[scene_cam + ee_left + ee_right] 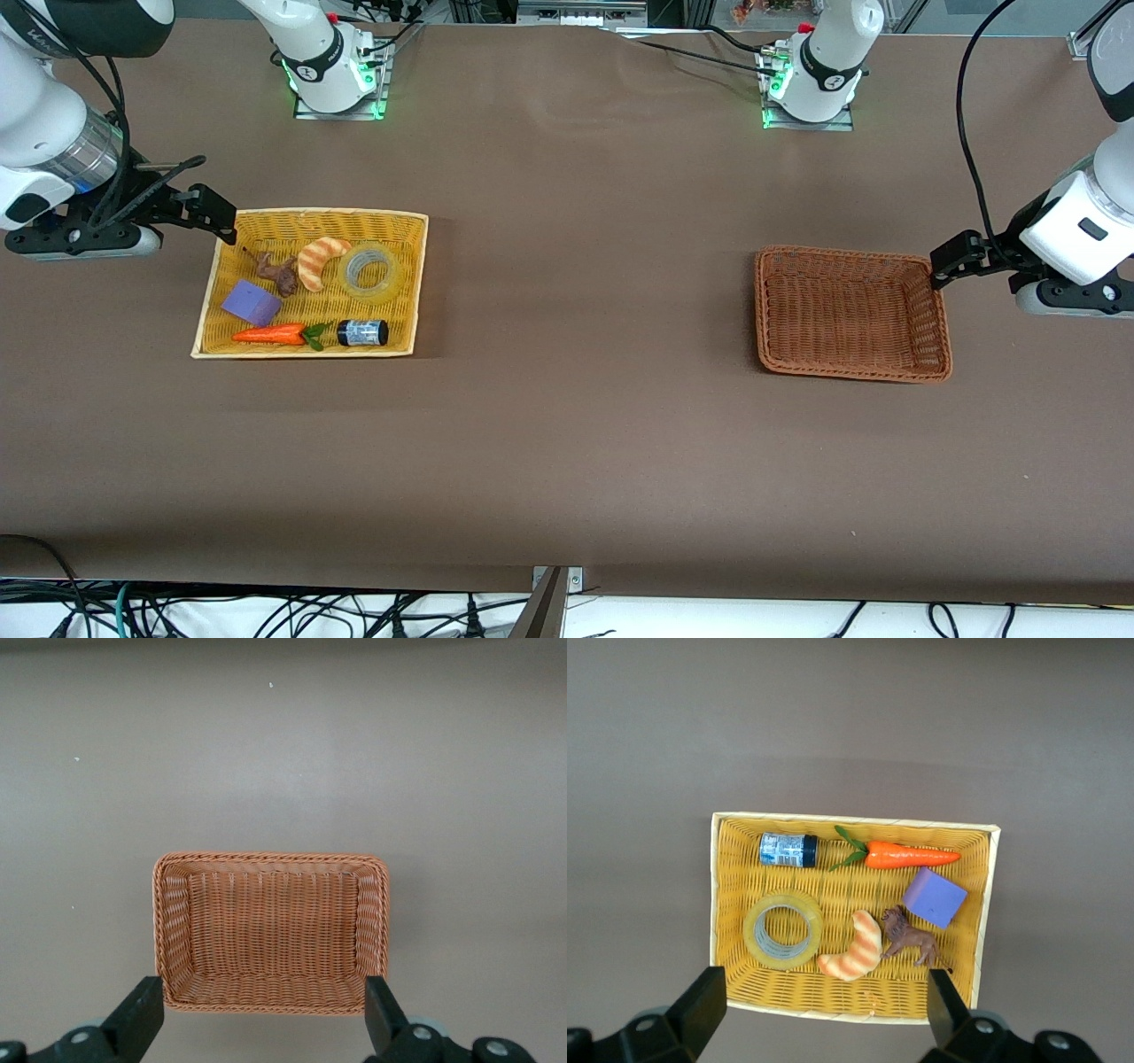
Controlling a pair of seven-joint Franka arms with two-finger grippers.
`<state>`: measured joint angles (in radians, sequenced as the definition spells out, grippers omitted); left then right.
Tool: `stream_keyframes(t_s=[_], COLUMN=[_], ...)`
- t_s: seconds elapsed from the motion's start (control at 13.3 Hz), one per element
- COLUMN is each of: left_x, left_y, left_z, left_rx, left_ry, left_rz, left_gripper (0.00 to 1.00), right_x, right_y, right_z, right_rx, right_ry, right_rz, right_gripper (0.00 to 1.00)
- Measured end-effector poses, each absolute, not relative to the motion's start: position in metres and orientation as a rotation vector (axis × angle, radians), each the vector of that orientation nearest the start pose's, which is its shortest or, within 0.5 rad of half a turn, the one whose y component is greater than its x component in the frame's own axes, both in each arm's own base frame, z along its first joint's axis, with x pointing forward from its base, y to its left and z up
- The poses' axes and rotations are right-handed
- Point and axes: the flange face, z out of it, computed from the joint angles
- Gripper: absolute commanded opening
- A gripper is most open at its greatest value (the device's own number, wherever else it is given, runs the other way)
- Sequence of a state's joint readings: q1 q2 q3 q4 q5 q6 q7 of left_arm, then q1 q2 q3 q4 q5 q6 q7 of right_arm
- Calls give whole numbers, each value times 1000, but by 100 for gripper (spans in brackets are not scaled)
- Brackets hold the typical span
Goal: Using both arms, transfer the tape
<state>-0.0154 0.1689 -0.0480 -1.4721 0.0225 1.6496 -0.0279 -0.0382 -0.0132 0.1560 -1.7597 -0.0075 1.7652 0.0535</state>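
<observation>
The tape (353, 273) is a yellowish clear ring lying flat in the yellow basket (310, 213) at the right arm's end of the table. It also shows in the right wrist view (756, 935), next to a striped croissant. My right gripper (215, 219) is open and empty, up in the air over the yellow basket's edge; its jaws (824, 1014) stand wide apart. My left gripper (950, 262) is open and empty, up in the air at the edge of the empty brown basket (850, 377); in the left wrist view (263, 1019) its jaws are wide apart.
The yellow basket (850, 821) also holds a croissant (319, 260), a brown toy animal (282, 273), a purple block (251, 302), a carrot (270, 334) and a small dark bottle (363, 332). The brown basket (266, 856) sits at the left arm's end.
</observation>
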Motion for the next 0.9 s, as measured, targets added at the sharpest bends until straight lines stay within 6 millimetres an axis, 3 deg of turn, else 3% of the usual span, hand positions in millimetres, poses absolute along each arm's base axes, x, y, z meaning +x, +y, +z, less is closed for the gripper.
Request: stream_keyframes(t_s=[0.9], left_x=[611], left_y=[-36], left_z=[581], left_rx=[-3128], left_ry=[63], left_rz=[-18], left_gripper=[100], right_x=[554], right_y=[65], right_z=[554], right_rx=[-3151], right_ry=[-103], right_rz=[10], right_gripper=[100])
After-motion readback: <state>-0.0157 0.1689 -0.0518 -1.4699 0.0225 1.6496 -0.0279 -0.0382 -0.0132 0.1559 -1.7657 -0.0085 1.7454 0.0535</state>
